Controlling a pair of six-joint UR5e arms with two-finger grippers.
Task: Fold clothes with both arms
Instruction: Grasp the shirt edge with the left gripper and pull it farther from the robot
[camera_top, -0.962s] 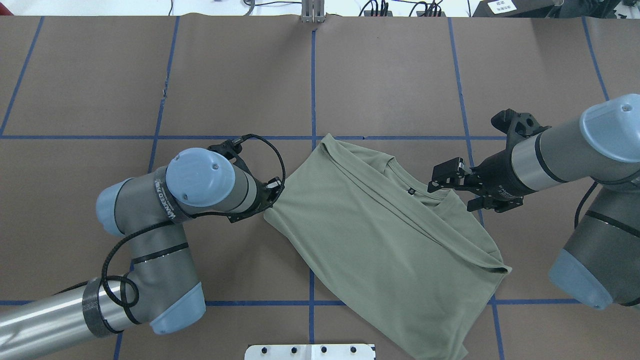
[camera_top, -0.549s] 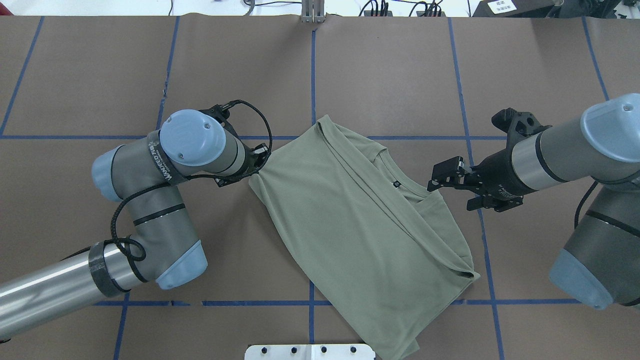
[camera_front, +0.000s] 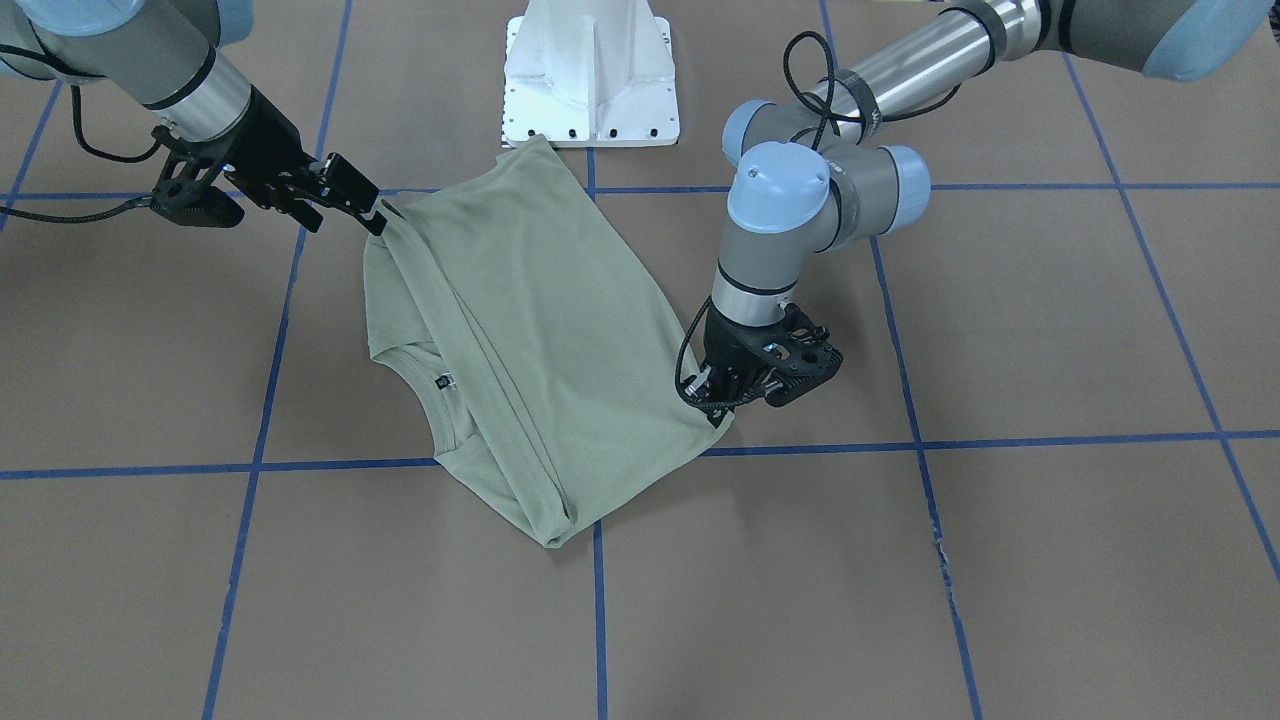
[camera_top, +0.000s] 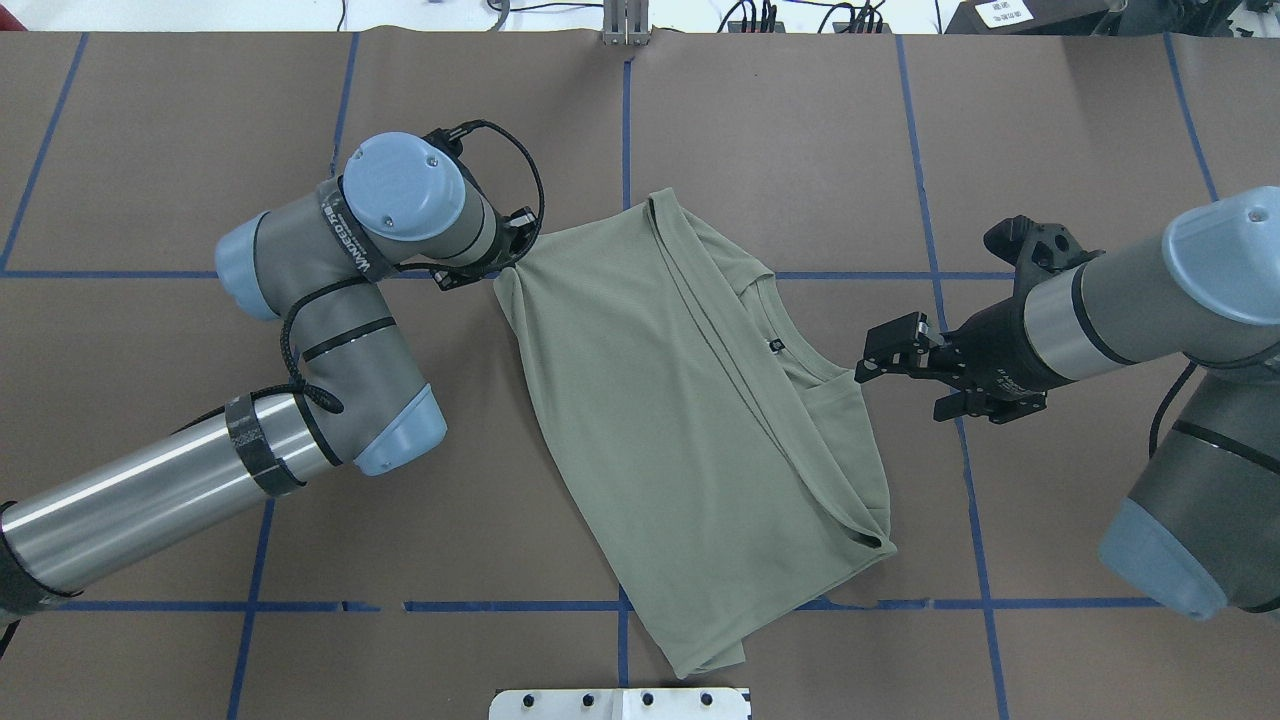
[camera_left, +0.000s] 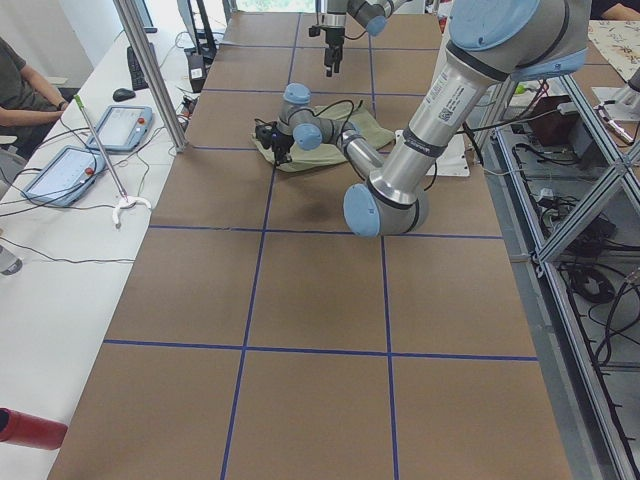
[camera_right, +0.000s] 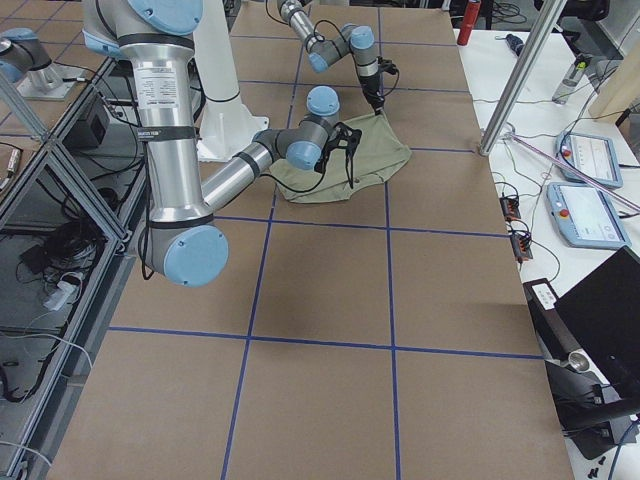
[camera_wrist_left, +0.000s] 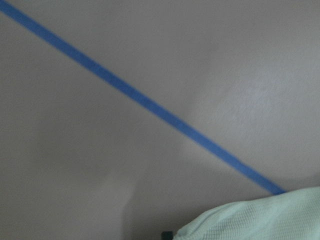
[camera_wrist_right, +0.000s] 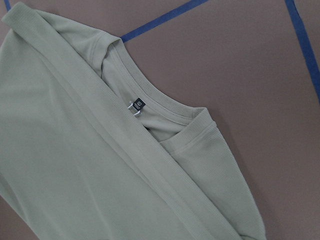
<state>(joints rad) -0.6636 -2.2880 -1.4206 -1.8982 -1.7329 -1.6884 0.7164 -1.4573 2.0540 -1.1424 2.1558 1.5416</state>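
The pale sage-green shirt (camera_top: 680, 420) lies askew mid-table, folded lengthwise, with its neck and dark label (camera_top: 775, 346) toward the right arm. My left gripper (camera_top: 508, 265) is shut on the shirt's far left corner, low at the table. That corner also shows in the front view (camera_front: 712, 405) and the left wrist view (camera_wrist_left: 265, 220). My right gripper (camera_top: 875, 365) is open and empty, hovering just beside the shirt's shoulder edge. It also shows in the front view (camera_front: 365, 205). The right wrist view shows the neck and label (camera_wrist_right: 137, 105), but no fingers.
The white pedestal base (camera_top: 620, 703) sits at the near edge, close to the shirt's lower hem. Blue tape lines (camera_top: 625, 150) grid the brown table. A side bench holds tablets (camera_left: 65, 172), with a person seated beside it.
My left gripper has moved toward the far side, dragging the shirt's corner. The whole shirt has slid left and turned, away from the right gripper. The right arm has not moved.
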